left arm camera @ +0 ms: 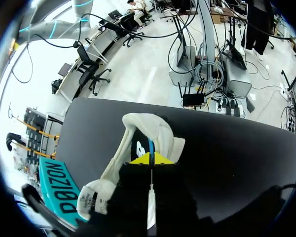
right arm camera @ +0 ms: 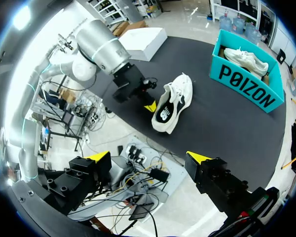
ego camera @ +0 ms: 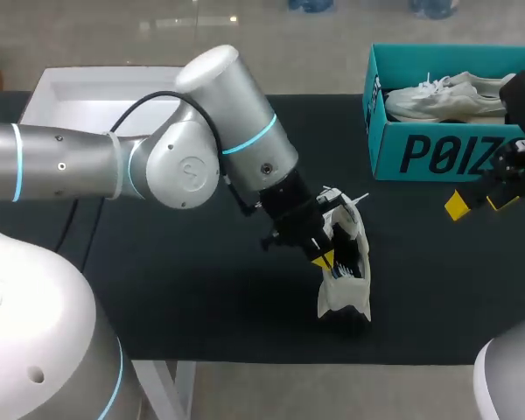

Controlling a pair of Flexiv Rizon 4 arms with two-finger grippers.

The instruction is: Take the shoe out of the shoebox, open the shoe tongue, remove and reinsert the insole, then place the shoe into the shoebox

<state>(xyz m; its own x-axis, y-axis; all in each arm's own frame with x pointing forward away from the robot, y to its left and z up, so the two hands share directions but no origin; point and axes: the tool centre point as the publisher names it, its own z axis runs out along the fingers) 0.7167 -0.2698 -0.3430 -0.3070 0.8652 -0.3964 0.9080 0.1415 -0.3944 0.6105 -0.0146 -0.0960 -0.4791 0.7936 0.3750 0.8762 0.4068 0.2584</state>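
Observation:
A white shoe (ego camera: 350,262) rests tipped up on the black table (ego camera: 201,297), its dark opening turned toward my left arm. My left gripper (ego camera: 325,256) is shut at the shoe's opening; in the left wrist view its yellow tips (left arm camera: 150,159) meet inside the collar of the shoe (left arm camera: 148,129). Which part is pinched I cannot tell. A loose lace hangs under the fingers. The teal shoebox (ego camera: 437,153) stands at the back right with a second white shoe (ego camera: 446,96) in it. My right gripper (ego camera: 479,203) hangs open in front of the box, holding nothing.
A white box lid (ego camera: 79,96) lies at the table's back left. The right wrist view takes in the shoe (right arm camera: 172,103), the shoebox (right arm camera: 246,81), the lid (right arm camera: 145,39) and my left gripper (right arm camera: 150,106) from afar, past my right gripper (right arm camera: 148,158).

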